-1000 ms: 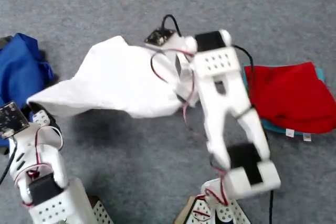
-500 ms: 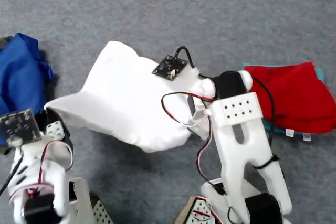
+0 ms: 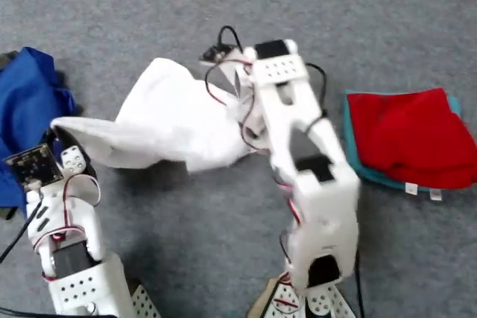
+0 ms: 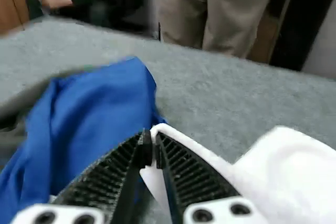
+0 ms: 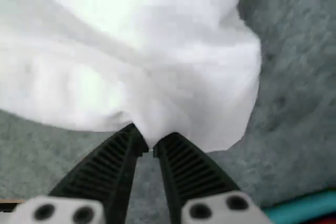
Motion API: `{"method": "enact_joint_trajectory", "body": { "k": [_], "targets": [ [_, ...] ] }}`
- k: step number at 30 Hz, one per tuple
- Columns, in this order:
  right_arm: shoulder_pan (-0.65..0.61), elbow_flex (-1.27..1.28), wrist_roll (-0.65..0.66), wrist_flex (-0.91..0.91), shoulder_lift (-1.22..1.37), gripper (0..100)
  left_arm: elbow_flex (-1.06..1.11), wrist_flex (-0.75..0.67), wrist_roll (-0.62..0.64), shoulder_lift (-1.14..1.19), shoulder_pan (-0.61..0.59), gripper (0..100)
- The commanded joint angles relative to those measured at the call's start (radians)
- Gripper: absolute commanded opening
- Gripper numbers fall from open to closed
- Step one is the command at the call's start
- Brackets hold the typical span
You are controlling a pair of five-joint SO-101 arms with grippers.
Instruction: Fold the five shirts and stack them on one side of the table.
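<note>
A white shirt (image 3: 168, 121) hangs stretched above the table's middle between both arms. My left gripper (image 3: 59, 139) is shut on its left corner; in the left wrist view the gripper (image 4: 149, 150) pinches the white shirt (image 4: 262, 166) edge. My right gripper (image 3: 250, 113) is shut on the shirt's right end, where the gripper (image 5: 152, 148) bites a fold of the white shirt (image 5: 131, 61). A crumpled blue shirt (image 3: 30, 102) lies at the left edge, also seen as the blue shirt (image 4: 79, 114). A folded red shirt (image 3: 410, 135) rests on a teal shirt (image 3: 373, 176) at the right.
Grey carpet-like table surface (image 3: 209, 221) is bare in front between the arm bases and along the far side. A dark item (image 3: 6, 59) peeks out beside the blue shirt. A person's legs (image 4: 215, 9) stand beyond the far table edge.
The right arm has moved down, bringing the shirt's right end lower. The left arm shifted slightly; the shirt is bunched narrower between the grippers.
</note>
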Motion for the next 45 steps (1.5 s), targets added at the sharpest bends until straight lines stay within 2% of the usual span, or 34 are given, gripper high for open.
{"method": "enact_joint_trajectory", "body": {
  "k": [1,3,8,10,12,18,27,31,39,41,45],
  "targets": [
    [-0.042,-0.463,0.005,0.066,0.237,3.6,0.015,-0.035,0.0,0.021,-0.028,2],
    [-0.059,-0.673,0.0,0.104,0.36,10.7,0.017,-0.038,0.0,0.036,-0.028,2],
    [-0.059,-1.119,-0.109,0.155,0.588,29.3,0.018,-0.037,0.002,0.073,-0.028,2],
    [-0.051,-1.202,-0.109,0.155,0.618,31.8,0.02,-0.037,0.002,0.093,-0.028,2],
    [-0.045,-1.182,-0.109,0.155,0.595,31.8,0.021,-0.037,0.002,0.111,-0.028,2],
    [0.01,-1.075,-0.114,0.157,0.438,31.8,0.021,-0.038,0.002,0.15,-0.028,2],
    [0.116,-0.73,-0.074,0.157,0.133,31.8,0.021,-0.038,0.002,0.18,-0.028,2],
    [0.133,-0.518,0.066,0.157,0.016,31.1,0.021,-0.037,0.002,0.183,-0.028,2],
    [0.134,-0.031,0.453,0.132,-0.262,11.4,0.021,-0.037,0.002,0.183,-0.028,2],
    [0.13,0.073,0.52,0.092,-0.315,10.3,0.021,-0.037,0.002,0.183,-0.028,2],
    [0.127,0.26,0.572,-0.072,-0.386,10.5,0.021,-0.037,0.002,0.183,-0.028,2]
  ]
}}
